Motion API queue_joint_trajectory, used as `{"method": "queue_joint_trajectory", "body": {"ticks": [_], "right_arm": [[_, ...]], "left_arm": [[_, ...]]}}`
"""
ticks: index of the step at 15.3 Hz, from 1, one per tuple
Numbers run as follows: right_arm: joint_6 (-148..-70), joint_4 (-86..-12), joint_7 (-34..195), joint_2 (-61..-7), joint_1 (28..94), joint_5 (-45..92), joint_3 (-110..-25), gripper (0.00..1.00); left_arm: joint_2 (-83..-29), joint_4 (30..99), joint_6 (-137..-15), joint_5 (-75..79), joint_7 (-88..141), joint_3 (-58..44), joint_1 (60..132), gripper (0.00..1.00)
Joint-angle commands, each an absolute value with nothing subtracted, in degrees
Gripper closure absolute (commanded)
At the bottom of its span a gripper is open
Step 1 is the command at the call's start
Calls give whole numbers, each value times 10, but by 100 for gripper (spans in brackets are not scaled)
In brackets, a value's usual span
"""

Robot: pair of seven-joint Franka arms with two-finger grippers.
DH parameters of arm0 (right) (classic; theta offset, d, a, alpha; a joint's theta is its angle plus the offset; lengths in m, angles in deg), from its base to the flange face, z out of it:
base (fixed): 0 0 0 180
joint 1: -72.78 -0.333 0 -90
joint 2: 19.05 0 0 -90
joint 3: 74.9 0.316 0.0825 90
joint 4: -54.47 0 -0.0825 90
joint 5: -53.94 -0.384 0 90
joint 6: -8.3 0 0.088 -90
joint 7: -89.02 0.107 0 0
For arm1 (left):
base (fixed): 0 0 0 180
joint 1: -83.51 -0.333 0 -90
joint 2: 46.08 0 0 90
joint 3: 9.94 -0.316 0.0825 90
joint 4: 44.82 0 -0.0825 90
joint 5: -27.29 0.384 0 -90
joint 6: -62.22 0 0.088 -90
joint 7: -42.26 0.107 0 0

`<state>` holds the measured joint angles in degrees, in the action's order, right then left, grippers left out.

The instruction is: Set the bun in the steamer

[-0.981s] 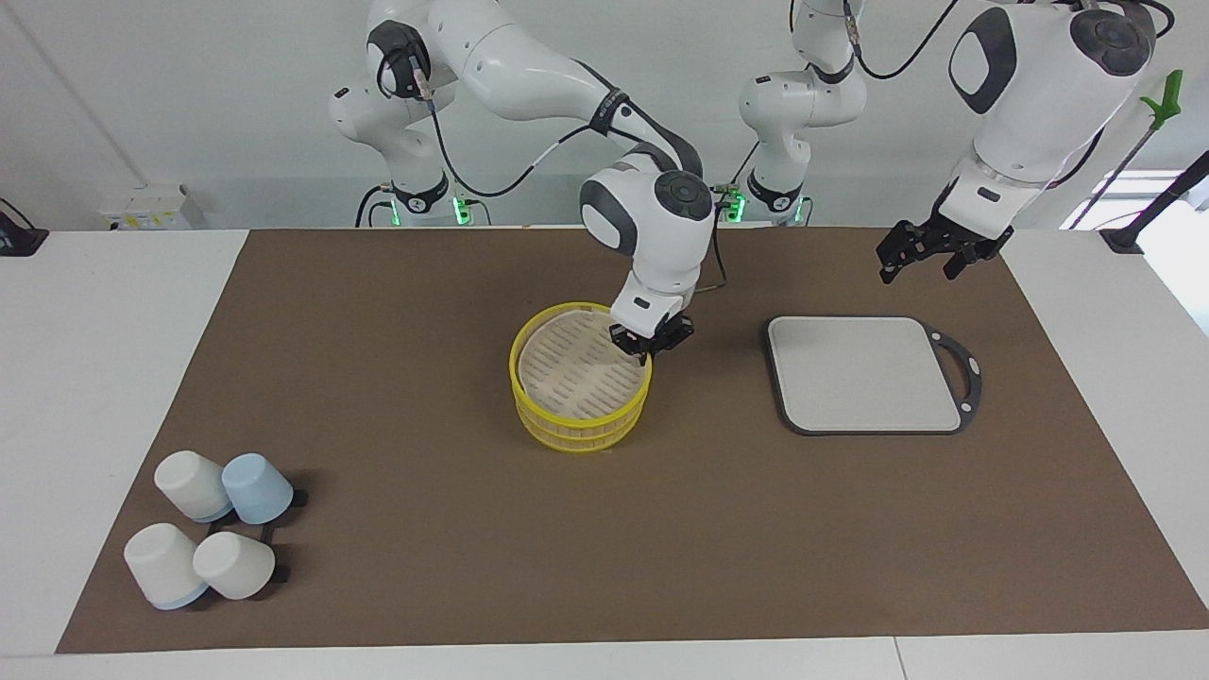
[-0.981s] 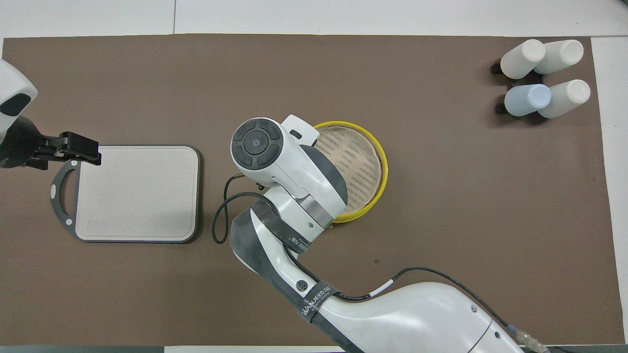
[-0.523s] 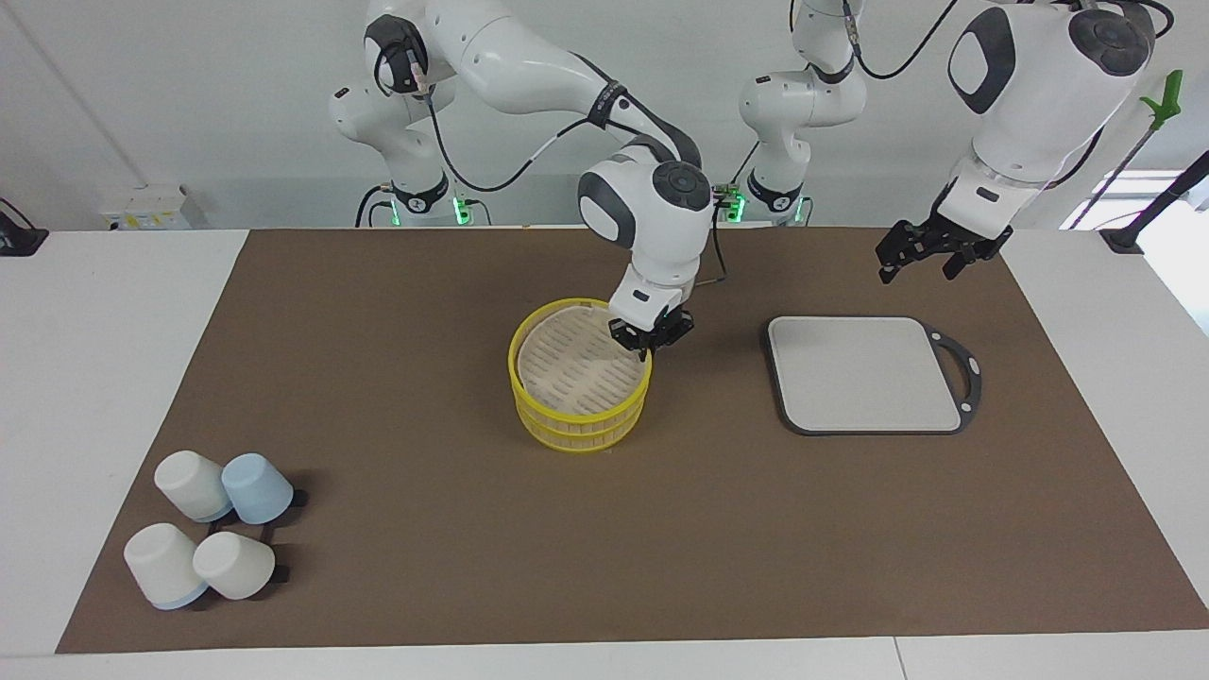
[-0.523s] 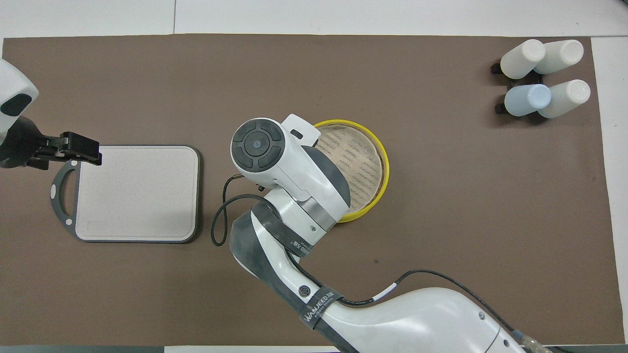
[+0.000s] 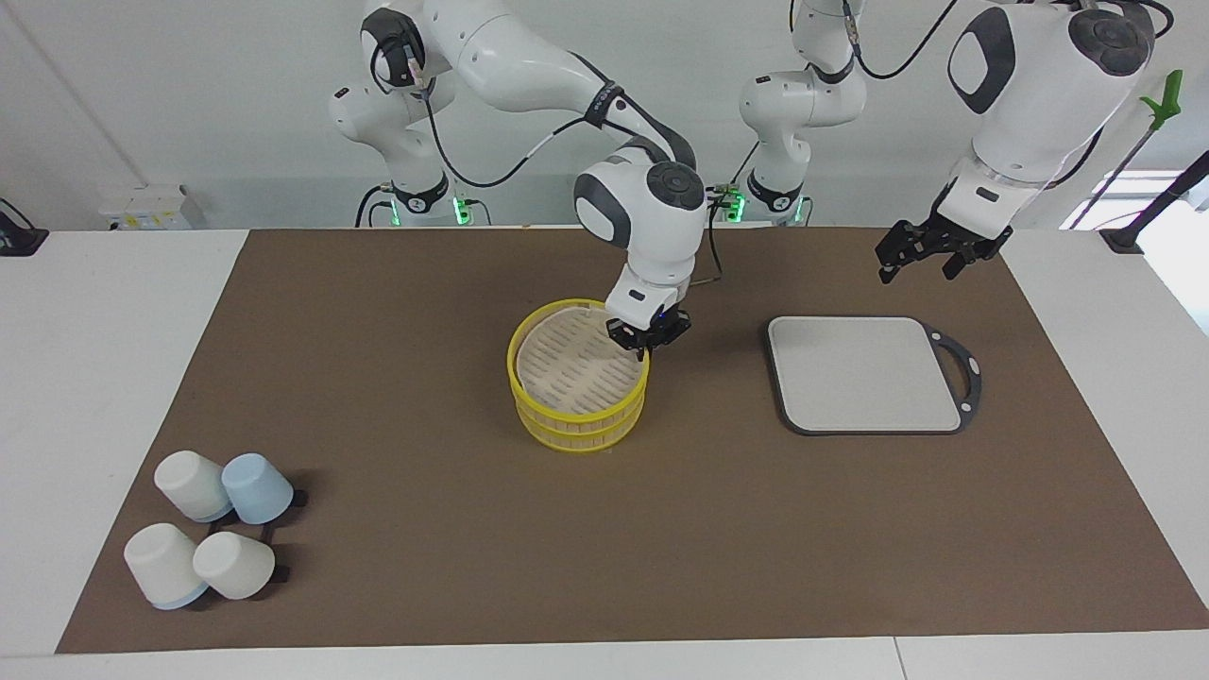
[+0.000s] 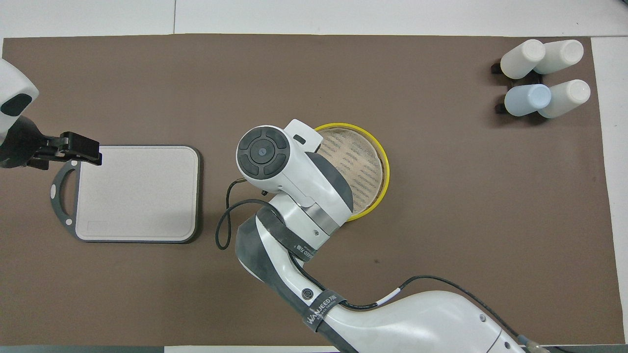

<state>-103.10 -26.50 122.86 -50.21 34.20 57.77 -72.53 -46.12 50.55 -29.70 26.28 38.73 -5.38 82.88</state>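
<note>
Nearest the robots, your left gripper [image 5: 914, 260] hangs in the air over the mat [image 5: 425, 283], by the edge of the grey board [image 5: 864, 373] closest to the robots, its fingers spread with nothing between them; that arm waits. The board lies flat toward the left arm's end of the table [image 5: 104, 312]. At mid-table, your right gripper [image 5: 645, 347] sits at the steamer [image 5: 576, 378] rim, on the side toward the board, fingers nearly closed. You cannot tell whether they pinch anything. The steamer's 2 stacked tiers are covered by the woven lid. The bun is not visible. Farthest out, 4 cups [image 5: 212, 538] cluster toward the right arm's end.
</note>
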Motion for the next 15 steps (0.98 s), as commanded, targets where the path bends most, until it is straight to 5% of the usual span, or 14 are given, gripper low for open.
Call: {"method": "queue_joint_trajectory", "body": {"ticks": [1,4,5,6,7,8,15], "right_arm": [[-1045,-295,1251,-477,343,588,-723,100],[-1043,-295,1254,-477,342,588,-723,100],[-1044,-295,1262,-477,342,588,-723,86],[-1043,-296,1266,-476,343,588,-723,46],[-1044,-296,1267,-477,342,588,-723,17],[-1044,-295,1268,-476,343,588,-723,0],[-1039,-286,1269,-447,387,578,-724,0]], "left_arm": [[-449,515,-297,269,392,-49,823,0],[-449,515,-297,269,393,-49,822,0],[-449,515,-297,269,393,-49,822,0],[-449,514,-297,269,393,-49,822,0],[-449,514,-297,269,392,-49,822,0],[-449,515,-297,269,392,-49,822,0],[-449,514,-297,269,390,-49,824,0]]}}
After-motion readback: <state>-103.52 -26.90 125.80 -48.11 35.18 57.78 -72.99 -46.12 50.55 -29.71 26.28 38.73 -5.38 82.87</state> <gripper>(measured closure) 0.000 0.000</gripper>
